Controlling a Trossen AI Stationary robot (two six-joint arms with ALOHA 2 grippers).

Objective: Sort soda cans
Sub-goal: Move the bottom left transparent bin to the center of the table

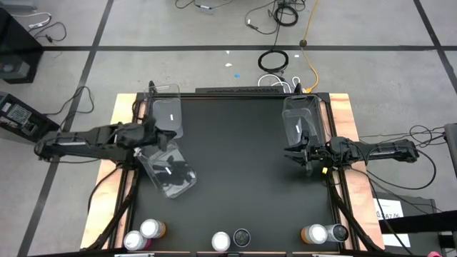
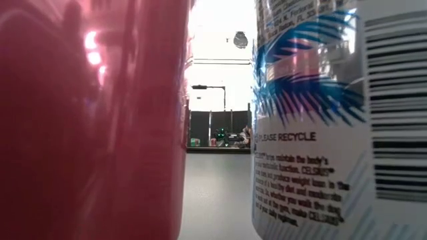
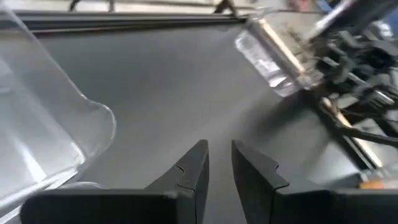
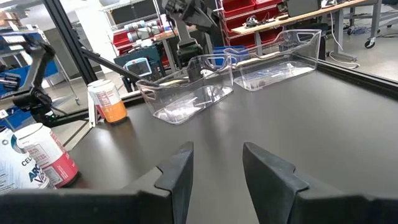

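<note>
Six soda cans stand upright along the table's near edge in the high view: a pink can (image 1: 133, 240) beside an orange can (image 1: 153, 229), a silver-topped can (image 1: 220, 241) beside a dark can (image 1: 242, 236), and an orange can (image 1: 314, 233) beside a dark can (image 1: 337, 232). The low view is filled by a pink can (image 2: 87, 120) and a white-and-blue can (image 2: 333, 120). My left gripper (image 1: 163, 140) (image 3: 220, 155) hovers between two clear bins at the table's left, narrowly open and empty. My right gripper (image 1: 290, 152) (image 4: 217, 155) is open and empty, just near of the right bin.
Three clear bins sit on the black table: one at the far left (image 1: 166, 114), one lying askew nearer the middle left (image 1: 170, 173), and one at the far right (image 1: 303, 118). The right wrist view shows an orange can (image 4: 109, 99) and a red-and-white can (image 4: 40, 155).
</note>
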